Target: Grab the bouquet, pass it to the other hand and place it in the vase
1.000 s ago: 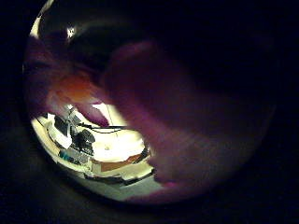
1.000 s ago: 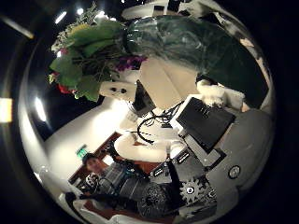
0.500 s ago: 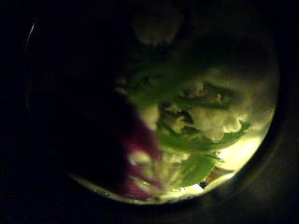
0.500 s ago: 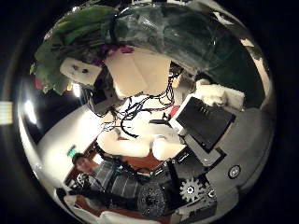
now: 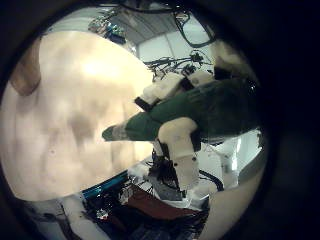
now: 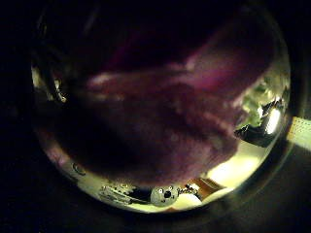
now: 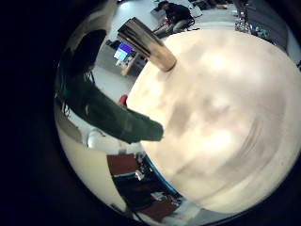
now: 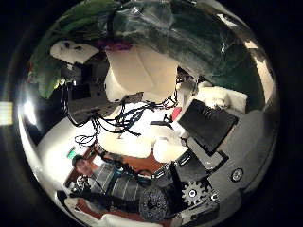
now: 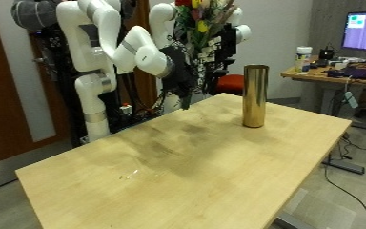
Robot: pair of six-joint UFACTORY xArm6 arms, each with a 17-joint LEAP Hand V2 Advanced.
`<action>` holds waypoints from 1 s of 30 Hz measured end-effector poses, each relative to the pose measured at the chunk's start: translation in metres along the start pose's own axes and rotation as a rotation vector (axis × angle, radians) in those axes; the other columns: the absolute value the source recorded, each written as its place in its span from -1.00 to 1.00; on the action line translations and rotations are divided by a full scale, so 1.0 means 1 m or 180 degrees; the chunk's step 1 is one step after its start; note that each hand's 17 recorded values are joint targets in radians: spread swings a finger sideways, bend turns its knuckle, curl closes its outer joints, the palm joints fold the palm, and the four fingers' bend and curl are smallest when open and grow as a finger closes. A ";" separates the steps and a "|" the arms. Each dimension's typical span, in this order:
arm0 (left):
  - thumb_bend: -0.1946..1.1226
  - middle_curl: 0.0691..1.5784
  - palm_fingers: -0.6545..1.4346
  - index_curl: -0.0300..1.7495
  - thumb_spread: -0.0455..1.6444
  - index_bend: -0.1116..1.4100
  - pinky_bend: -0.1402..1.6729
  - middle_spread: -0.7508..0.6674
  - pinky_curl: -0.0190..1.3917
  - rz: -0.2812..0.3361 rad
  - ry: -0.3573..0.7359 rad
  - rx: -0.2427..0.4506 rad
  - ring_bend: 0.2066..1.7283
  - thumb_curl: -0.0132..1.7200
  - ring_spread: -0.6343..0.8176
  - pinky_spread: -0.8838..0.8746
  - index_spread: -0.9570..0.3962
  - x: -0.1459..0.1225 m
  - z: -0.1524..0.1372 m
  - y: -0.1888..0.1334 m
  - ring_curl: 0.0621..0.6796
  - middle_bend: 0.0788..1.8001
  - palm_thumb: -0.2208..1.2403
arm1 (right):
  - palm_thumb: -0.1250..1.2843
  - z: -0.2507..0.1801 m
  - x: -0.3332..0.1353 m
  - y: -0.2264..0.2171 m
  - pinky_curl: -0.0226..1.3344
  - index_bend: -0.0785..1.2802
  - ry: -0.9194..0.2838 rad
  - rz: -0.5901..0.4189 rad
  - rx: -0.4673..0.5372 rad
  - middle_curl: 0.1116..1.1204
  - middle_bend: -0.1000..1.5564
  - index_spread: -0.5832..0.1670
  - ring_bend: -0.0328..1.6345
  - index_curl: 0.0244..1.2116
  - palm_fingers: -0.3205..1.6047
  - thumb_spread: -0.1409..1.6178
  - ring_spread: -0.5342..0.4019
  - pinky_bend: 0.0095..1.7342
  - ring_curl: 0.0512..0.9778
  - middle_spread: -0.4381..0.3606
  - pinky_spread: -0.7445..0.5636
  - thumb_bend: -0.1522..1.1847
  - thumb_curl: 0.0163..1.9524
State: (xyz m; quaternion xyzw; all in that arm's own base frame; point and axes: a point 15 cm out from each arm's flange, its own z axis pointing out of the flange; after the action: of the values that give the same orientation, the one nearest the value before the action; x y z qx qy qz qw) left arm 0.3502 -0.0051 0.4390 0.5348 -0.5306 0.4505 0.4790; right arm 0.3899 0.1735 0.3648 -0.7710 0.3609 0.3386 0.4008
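1. Outside view: bouquet (image 9: pixel 209 17) is up in the air between the two hands, above the far side of the table (image 9: pixel 171 172). Blossoms are on top and the green wrap hangs below.
2. Vase (image 9: pixel 254 95) is a tall metallic cylinder, upright on the table. It is below the bouquet and well apart from it, with nothing in it.
3. Right hand (image 9: pixel 181 65), on the nearer arm, sits at the lower end of the wrap. Left hand (image 9: pixel 237 36), on the farther arm, is just beside the upper part of the bouquet.
4. Left little finger side palm view: the green wrap (image 5: pixel 200 108) crosses the frame with the right hand's fingers (image 5: pixel 183 145) curled round it, so that hand is clamped on the bouquet. The tabletop (image 5: pixel 70 110) is behind it.
5. Left thumb side palm view: purple flowers (image 6: pixel 165 116) fill nearly the whole view, so the blossoms are very close to the left palm. Can't tell whether the left fingers are apart or closed on anything.
6. Right little finger side palm view: the wrap (image 7: pixel 99 104) runs across close to the palm. The vase (image 7: pixel 148 43) stands on the table (image 7: pixel 216 113) beyond it, apart from the wrap.
7. Right thumb side palm view: the wrap (image 8: pixel 189 33) arcs over the palm, and the left hand (image 8: pixel 142 71) is just beside it.
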 end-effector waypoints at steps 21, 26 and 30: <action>-0.73 0.60 0.62 0.57 -0.60 -0.35 0.65 -0.87 -0.03 0.0737 -0.0106 0.0723 0.68 -0.07 -0.69 -0.55 -0.49 0.051 -0.021 0.011 0.76 -0.03 0.89 | 0.43 -0.019 0.016 0.006 0.03 -0.65 0.0062 0.0089 0.0102 -0.30 -0.42 -0.07 -0.07 0.05 -0.77 0.25 0.46 -0.29 -0.33 0.48 0.55 -0.82 -0.39; -0.74 0.58 0.62 0.61 -0.62 -0.37 0.63 -0.88 0.00 0.0922 -0.0238 0.0911 0.67 -0.02 -0.69 -0.56 -0.51 0.077 -0.037 0.018 0.78 -0.02 0.88 | 0.37 -0.025 0.018 0.007 -0.15 -0.69 0.0073 0.0108 0.0137 -0.43 -0.56 -0.15 -0.29 -0.20 -0.80 0.28 0.63 -0.44 -0.49 0.57 0.76 -0.82 -0.45; -0.74 0.57 0.63 0.63 -0.65 -0.39 0.61 -0.88 0.02 0.1003 -0.0324 0.1039 0.66 0.01 -0.69 -0.56 -0.51 0.096 -0.049 0.022 0.79 -0.02 0.89 | 0.35 -0.026 0.020 0.008 -0.27 -0.71 0.0070 0.0134 0.0145 -0.50 -0.64 -0.22 -0.42 -0.39 -0.76 0.28 0.70 -0.54 -0.58 0.59 0.81 -0.81 -0.49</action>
State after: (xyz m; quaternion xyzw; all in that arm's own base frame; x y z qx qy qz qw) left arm 0.3324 0.0310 0.5412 0.5377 -0.5512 0.5721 0.2825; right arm 0.3992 0.1417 0.3572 -0.7576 0.3890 0.3302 0.4070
